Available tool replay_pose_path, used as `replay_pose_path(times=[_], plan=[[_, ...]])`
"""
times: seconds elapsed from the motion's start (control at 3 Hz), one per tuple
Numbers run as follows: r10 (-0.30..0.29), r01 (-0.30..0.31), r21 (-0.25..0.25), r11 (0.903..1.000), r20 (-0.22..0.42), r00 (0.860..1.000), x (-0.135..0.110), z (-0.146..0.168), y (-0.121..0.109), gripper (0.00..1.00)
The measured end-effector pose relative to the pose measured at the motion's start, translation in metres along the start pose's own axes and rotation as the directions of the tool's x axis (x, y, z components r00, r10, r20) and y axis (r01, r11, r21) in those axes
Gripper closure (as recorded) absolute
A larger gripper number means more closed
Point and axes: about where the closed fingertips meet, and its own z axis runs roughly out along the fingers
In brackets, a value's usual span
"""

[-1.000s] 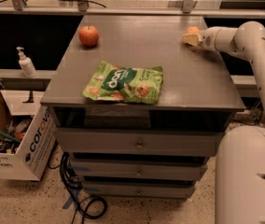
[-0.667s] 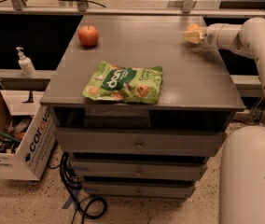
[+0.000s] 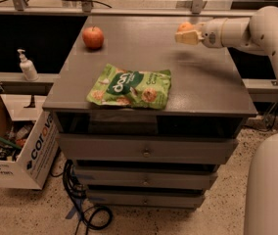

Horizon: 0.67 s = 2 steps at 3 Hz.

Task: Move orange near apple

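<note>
The orange [image 3: 184, 27] sits in my gripper [image 3: 186, 35], which is shut on it and holds it above the back right part of the grey cabinet top [image 3: 202, 89]. The arm reaches in from the right. The red apple [image 3: 93, 37], with yellowish patches, rests on the back left of the top, well to the left of the gripper. Most of the orange is hidden behind the cream fingers [image 3: 188, 37].
A green chips bag [image 3: 130, 87] lies near the front middle of the top. A soap bottle [image 3: 27, 66] stands on a ledge to the left. A cardboard box [image 3: 16, 148] sits on the floor at left, and cables [image 3: 87, 212] lie under the drawers.
My gripper has moved left, away from the back right edge, carrying the orange with it. The apple and chips bag have not moved.
</note>
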Motion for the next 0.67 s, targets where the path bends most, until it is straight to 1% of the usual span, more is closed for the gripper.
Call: replay_pose_path(times=[0.33,0.67], plan=[[-0.091,0.088,-0.132,0.9874,-0.02,0.996,-0.009,0.029,0.057,1.0],[-0.16,0.154,-0.217,0.9639,-0.01,0.987,-0.022,0.06,0.1,1.0]])
